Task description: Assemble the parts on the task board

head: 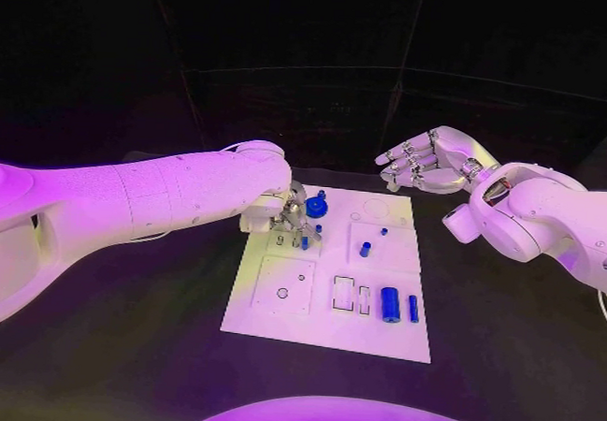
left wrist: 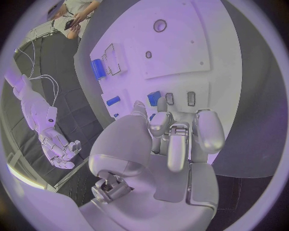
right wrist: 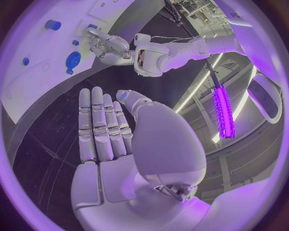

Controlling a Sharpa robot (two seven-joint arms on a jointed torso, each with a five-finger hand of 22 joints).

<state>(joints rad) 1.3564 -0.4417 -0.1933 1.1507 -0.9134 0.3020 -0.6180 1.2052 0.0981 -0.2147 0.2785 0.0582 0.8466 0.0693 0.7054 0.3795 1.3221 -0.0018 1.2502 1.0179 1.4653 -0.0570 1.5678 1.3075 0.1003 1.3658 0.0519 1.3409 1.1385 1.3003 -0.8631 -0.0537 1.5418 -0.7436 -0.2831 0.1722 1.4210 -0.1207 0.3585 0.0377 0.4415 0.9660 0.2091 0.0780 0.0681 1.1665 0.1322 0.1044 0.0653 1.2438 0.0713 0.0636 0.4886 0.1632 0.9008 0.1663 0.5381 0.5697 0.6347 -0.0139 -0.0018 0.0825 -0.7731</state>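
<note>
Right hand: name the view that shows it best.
The right wrist view: the right hand sits large in the middle, fingers straight and together, holding nothing. The head view shows it smaller, raised off the task board near its far right corner. The left wrist view shows it small, near the rim.

The flat white rectangular task board (head: 329,316) lies in the middle of the black counter (head: 514,351). On its near right part a large blue cylinder (head: 390,305) lies beside a thin blue pin (head: 413,307). A small blue peg (head: 364,250) sits nearer the centre, and a round blue knob (head: 316,208) at the far edge. The left hand (head: 287,221) is over the board's far left; the right hand (head: 424,163) is off its far right corner.
</note>
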